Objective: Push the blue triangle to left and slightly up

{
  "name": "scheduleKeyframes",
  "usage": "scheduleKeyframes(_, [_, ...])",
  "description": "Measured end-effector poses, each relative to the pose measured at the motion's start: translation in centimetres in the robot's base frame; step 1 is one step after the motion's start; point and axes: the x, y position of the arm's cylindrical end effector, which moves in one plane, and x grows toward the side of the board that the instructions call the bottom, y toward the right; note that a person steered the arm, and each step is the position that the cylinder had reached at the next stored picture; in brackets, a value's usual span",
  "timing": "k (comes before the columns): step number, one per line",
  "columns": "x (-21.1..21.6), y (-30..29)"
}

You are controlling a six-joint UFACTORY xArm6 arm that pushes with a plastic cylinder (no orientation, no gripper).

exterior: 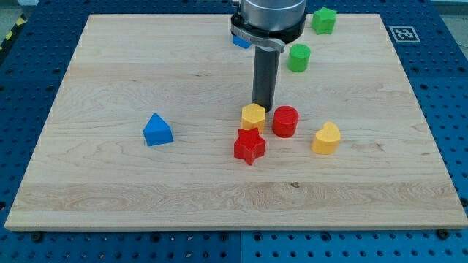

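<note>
The blue triangle lies on the wooden board, left of the middle. My tip is well to the triangle's right, just behind a yellow hexagon block and touching or nearly touching it. The rod hangs from the arm's grey head at the view's top.
A red cylinder stands right of the yellow hexagon. A red star lies just below the hexagon. A yellow heart-like block lies further right. A green cylinder, a green block and a partly hidden blue block are near the top.
</note>
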Motion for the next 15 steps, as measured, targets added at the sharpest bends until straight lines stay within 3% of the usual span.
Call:
scheduleKeyframes(2, [1.0,-1.1])
scheduleKeyframes(3, [0.5,-7.2])
scheduleKeyframes(4, [0.5,-8.5])
scheduleKeyframes(7, [0.5,-8.6])
scheduleKeyframes(9, [4.0,-24.2])
scheduleKeyframes(12, [7.4,-23.7])
scheduleKeyframes(14, [7.6,-19.6])
scheduleKeyframes(15, [10.6,-19.0])
